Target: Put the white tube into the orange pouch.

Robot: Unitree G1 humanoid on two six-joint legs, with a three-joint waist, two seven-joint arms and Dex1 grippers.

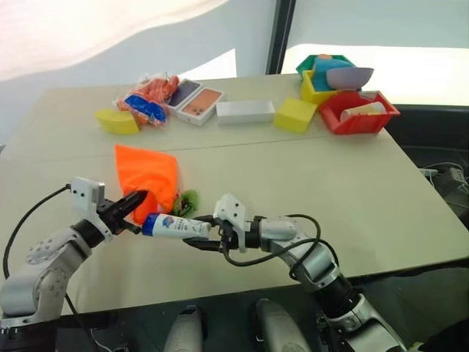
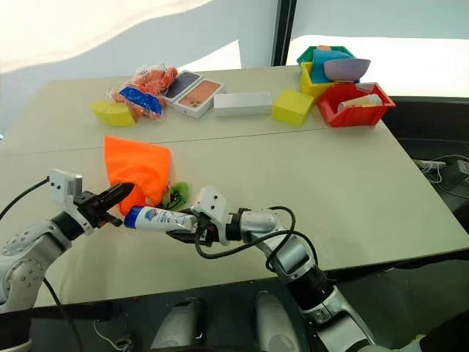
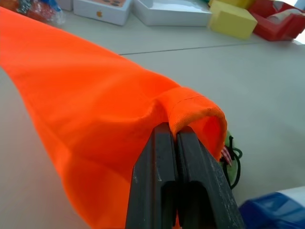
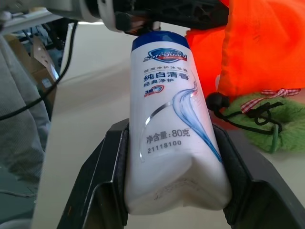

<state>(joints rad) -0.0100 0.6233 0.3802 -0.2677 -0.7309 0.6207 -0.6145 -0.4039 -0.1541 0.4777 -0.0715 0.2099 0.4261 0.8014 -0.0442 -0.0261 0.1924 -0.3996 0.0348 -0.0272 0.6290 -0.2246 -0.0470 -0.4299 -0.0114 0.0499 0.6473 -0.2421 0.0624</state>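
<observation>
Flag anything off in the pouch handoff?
Nothing looks off: the white tube, held in the right gripper, has its cap beside the left gripper, at the orange pouch mouth, which is held open.

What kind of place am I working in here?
Probably a lab or test setup: a plain beige table with sorted props like a red bin and phone boxes, beside a window.

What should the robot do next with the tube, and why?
Probably nudge the white tube cap-first into the orange pouch. The right hand holds the tube with its blue cap at the pouch's mouth, and the left hand pinches the rim up.
</observation>
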